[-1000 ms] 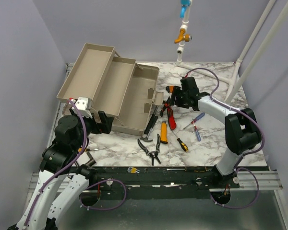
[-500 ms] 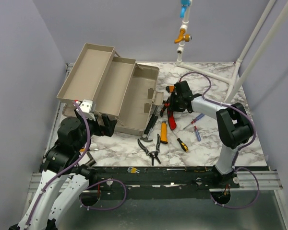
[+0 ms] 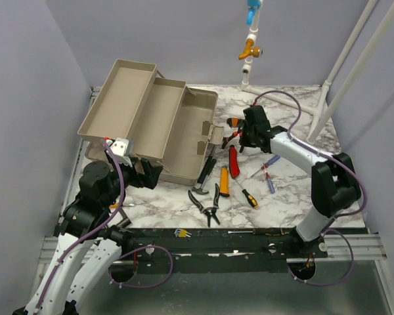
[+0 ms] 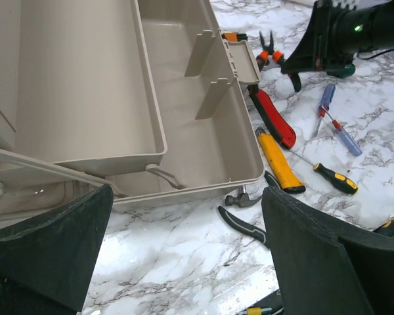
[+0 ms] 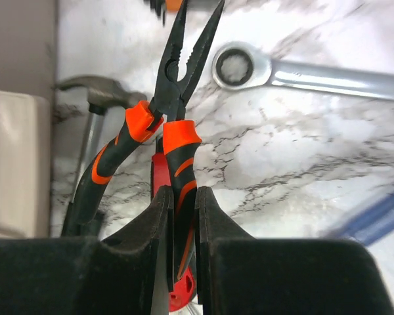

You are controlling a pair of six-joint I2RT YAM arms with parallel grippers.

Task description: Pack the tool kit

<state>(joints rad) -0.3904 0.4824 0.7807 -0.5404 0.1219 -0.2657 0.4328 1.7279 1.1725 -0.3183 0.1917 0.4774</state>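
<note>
Now | right gripper (image 5: 182, 197) clamps pliers (image 5: 180, 138) by one handle | left gripper (image 4: 184, 223) spread wide beside toolbox (image 4: 184, 111)

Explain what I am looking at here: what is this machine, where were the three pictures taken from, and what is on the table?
These are two robot arms bolted at the near edge of a marble table. Their job is to pack tools into the beige toolbox, which stands open.

The overhead picture looks down from above and behind the arms. The other two come from small cameras on the wrists, so each shows its own hand's fingers at the bottom.

The left hand is open and holds nothing; it faces the toolbox. The right hand is shut on one handle of the orange-handled pliers.

Lying loose on the table are a red knife, a yellow knife, screwdrivers, black pliers, a hammer and a wrench.
</note>
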